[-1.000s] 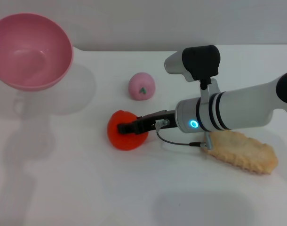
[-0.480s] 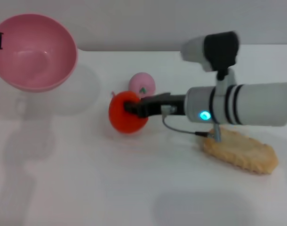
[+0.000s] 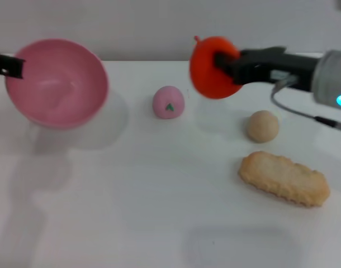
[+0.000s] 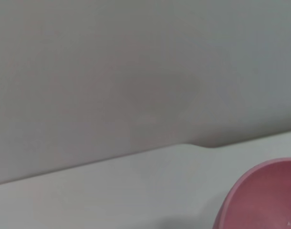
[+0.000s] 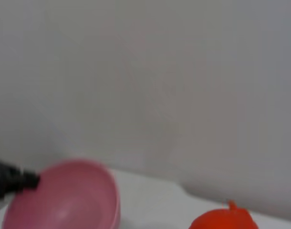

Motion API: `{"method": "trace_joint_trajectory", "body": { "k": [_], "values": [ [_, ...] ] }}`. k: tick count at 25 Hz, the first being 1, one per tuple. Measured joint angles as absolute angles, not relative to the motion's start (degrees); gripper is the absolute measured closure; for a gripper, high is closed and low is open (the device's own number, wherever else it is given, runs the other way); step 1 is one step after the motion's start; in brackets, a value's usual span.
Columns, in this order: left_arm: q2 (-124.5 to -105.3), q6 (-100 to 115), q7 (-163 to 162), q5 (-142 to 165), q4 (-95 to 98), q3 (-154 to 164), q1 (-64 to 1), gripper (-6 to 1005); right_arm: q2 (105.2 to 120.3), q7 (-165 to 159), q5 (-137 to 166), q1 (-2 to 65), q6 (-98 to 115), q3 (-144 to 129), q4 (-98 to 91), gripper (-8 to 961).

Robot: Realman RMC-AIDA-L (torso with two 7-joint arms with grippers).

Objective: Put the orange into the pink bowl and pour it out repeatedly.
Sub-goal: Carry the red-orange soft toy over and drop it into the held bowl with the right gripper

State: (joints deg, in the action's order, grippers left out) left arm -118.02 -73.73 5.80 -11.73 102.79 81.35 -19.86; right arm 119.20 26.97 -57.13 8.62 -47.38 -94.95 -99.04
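Right gripper (image 3: 223, 66) clenched on the orange (image 3: 211, 70), held up in the air above the table (image 3: 131, 212), w/ arm reaching in from the right side of head view. Orange sits up-right of the small pink ball (image 3: 169, 102), well apart from the pink bowl (image 3: 61, 86). Stem nub visible at top of orange. In right wrist view only the top of the orange (image 5: 222, 220) shows, w/ bowl (image 5: 74, 200) farther off.

Left gripper (image 3: 11, 66) gripping the bowl's rim at its left edge; bowl held off the table, tilted so the opening faces the camera and toward the right. Bowl looks empty inside. Shadow of bowl on table below and beside it. Left wrist view catches only a slice of the bowl rim (image 4: 260, 195) plus wall and table edge; own fingers not seen there.

On the table: pink ball w/ green mark, roughly centre, between bowl and orange. Beige ball (image 3: 263, 125) to the right, below the gripper. Long flat biscuit-like piece (image 3: 285, 178) just in front of the beige ball, not touching. All three lying apart from each other.
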Motion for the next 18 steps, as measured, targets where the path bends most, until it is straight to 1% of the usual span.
{"method": "trace_joint_trajectory", "body": {
  "k": [2, 4, 7, 10, 14, 18],
  "values": [
    [-118.03, -73.48, 5.47, -12.12, 102.06, 83.32, -19.98, 957, 119.32, 26.52, -56.97, 6.87, -48.47, -94.18, -102.66, 843],
    [-118.1, -73.13, 5.15, -13.12, 101.25, 85.81, -20.39, 957, 119.37, 26.36, -56.94, 6.6, -49.02, -94.59, -104.15, 863],
    [-118.19, -72.35, 4.41, -14.56, 100.32, 89.82, -21.4, 957, 119.31, 26.31, -56.94, 8.16, -48.74, -96.97, -103.12, 892],
    [-118.21, -71.62, 3.75, -15.81, 98.89, 93.1, -23.14, 957, 119.04, 26.28, -57.19, 10.72, -47.39, -99.4, -99.82, 896],
    [-118.29, -71.13, 3.07, -16.25, 96.71, 94.89, -25.46, 957, 119.08, 26.27, -57.79, 13.16, -46.98, -100.85, -96.64, 902],
    [-118.27, -71.05, 2.98, -16.52, 96.29, 95.02, -26.1, 957, 118.94, 26.25, -59.66, 14.6, -46.99, -101.09, -94.67, 907]
  ]
}}
